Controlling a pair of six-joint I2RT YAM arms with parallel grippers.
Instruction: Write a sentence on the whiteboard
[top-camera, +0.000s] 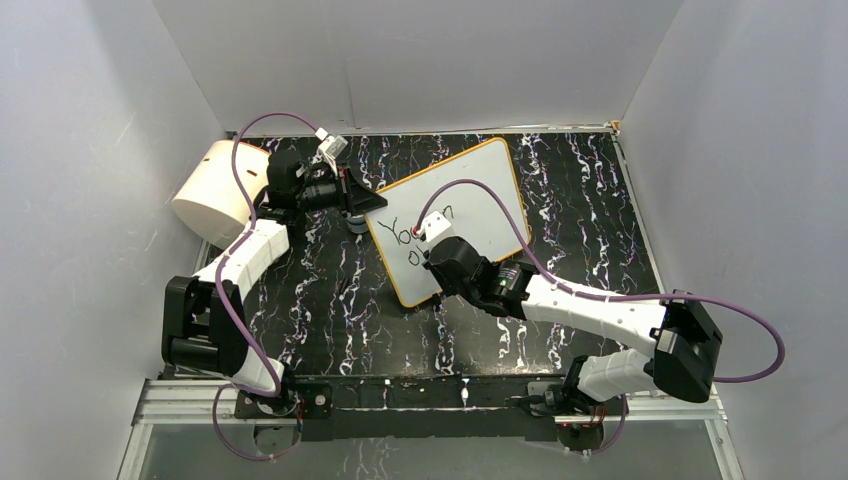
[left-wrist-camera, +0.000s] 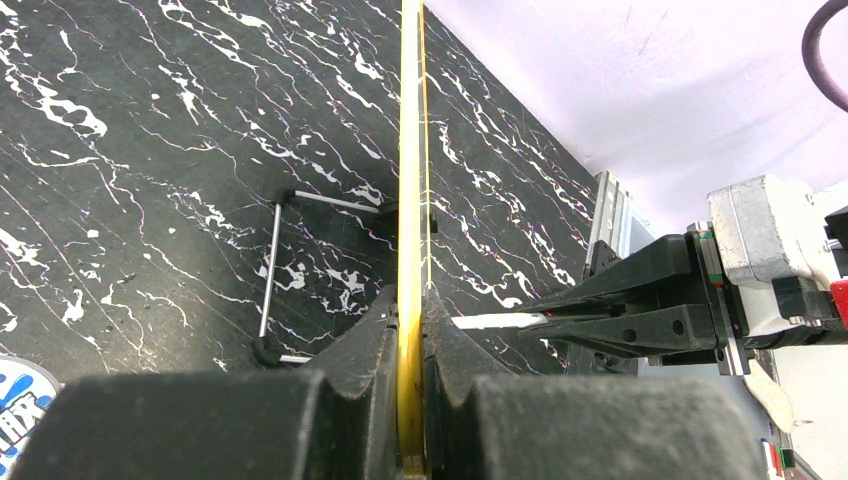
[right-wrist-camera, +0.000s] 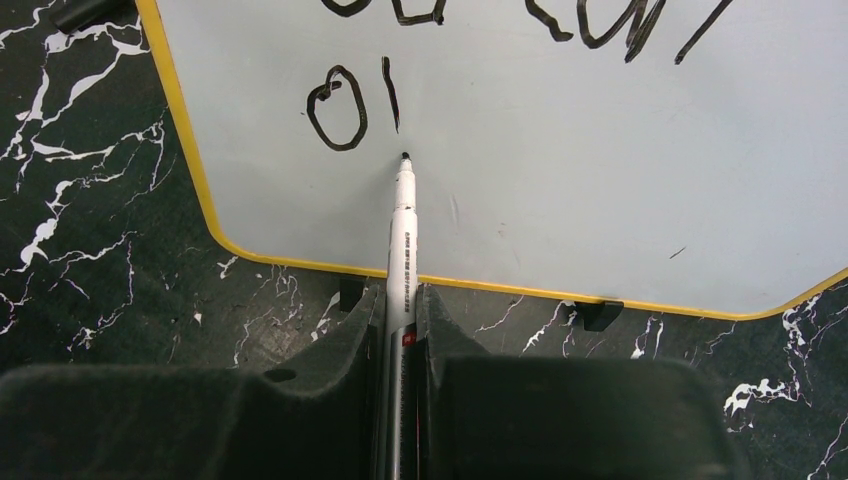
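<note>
Overhead, two close wrist views, whiteboard (top-camera: 485, 165) shared

Cylinder (top-camera: 215, 195): big, cream, upper left of the top view, by the wall.
Table (top-camera: 330, 300): black, white marble veining.
Rail (top-camera: 180, 400): aluminium, along the bottom edge.
Walls (top-camera: 400, 60): plain white.
</note>
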